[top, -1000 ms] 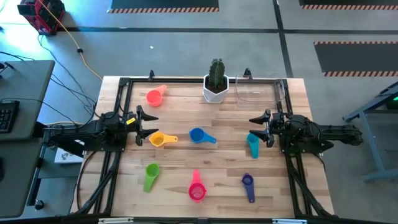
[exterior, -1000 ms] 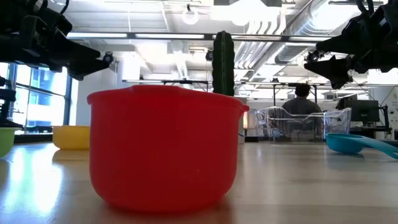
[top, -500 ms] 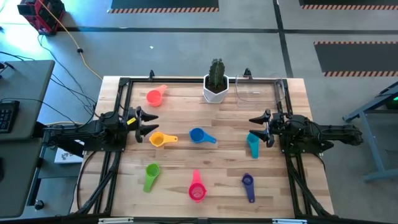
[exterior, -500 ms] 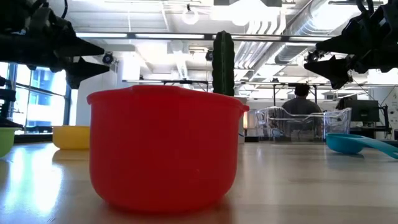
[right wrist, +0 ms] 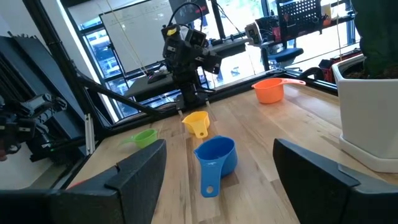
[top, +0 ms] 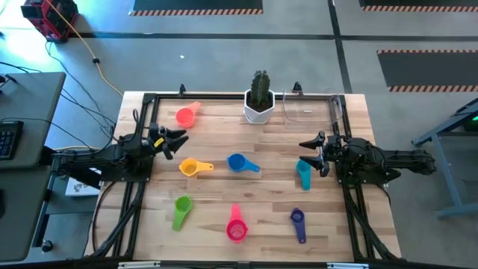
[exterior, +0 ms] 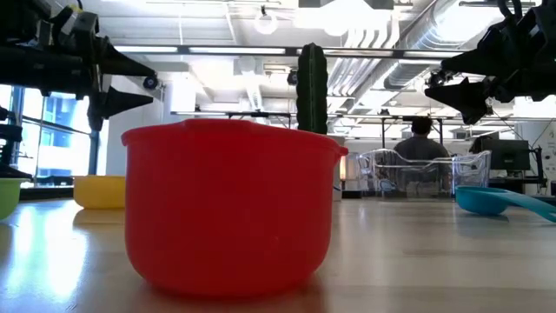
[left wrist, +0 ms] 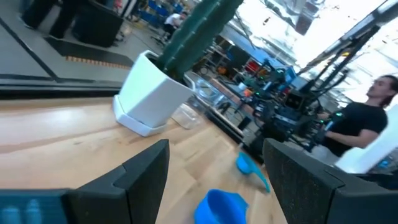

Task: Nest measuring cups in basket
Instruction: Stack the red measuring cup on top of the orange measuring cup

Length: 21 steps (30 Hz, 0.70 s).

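Note:
Seven cups lie apart on the table on their bases: orange-red [top: 185, 114], yellow [top: 190, 167], blue [top: 239, 163], teal [top: 303, 173], green [top: 181, 211], pink [top: 236, 226] and purple [top: 297, 222]. The clear basket [top: 305, 110] stands at the far edge, right of the cactus pot. My left gripper [top: 174, 141] hovers open between the orange-red and yellow cups. My right gripper [top: 308, 154] hovers open just beyond the teal cup. In the right wrist view the blue cup [right wrist: 214, 158] lies ahead of the open fingers. The pink cup [exterior: 230, 209] fills the low view.
A white pot with a cactus [top: 258, 101] stands at the middle of the far edge, beside the basket. A black frame [top: 149, 101] runs along the table's left, far and right sides. A person [exterior: 423, 139] sits in the room behind.
My left gripper has swung toward the far edge, away from the yellow cup and toward the orange-red cup, and has rolled about its own axis so its fingers stand one above the other in the low view. The cups have stayed where they were.

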{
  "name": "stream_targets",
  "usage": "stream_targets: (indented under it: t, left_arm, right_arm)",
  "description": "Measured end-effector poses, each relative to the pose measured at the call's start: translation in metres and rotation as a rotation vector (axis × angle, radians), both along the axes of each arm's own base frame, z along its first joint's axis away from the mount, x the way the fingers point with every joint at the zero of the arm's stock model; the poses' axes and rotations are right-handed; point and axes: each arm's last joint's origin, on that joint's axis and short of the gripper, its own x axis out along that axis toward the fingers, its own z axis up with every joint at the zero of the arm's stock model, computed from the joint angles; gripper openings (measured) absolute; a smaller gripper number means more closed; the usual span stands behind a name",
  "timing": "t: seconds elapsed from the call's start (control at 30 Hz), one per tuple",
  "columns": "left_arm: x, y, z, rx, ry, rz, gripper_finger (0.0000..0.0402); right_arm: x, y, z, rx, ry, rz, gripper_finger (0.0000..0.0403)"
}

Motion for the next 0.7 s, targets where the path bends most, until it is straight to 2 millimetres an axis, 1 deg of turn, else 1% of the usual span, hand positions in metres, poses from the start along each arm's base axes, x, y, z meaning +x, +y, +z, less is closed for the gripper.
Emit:
stream_targets:
  t: [0.57,0.7]
  left_arm:
    - [-0.0005,0.0011,0.0005,0.005,-0.003,0.040,0.0250]
    - [-0.0006,0.0012,0.0007,-0.033,-0.024,0.045,0.0250]
  right_arm:
    - [0.0000,0.0000,-0.0001,0.000,0.000,-0.001,0.0287]
    - [0.0000,-0.0001,-0.0001,0.000,0.000,-0.004,0.0287]
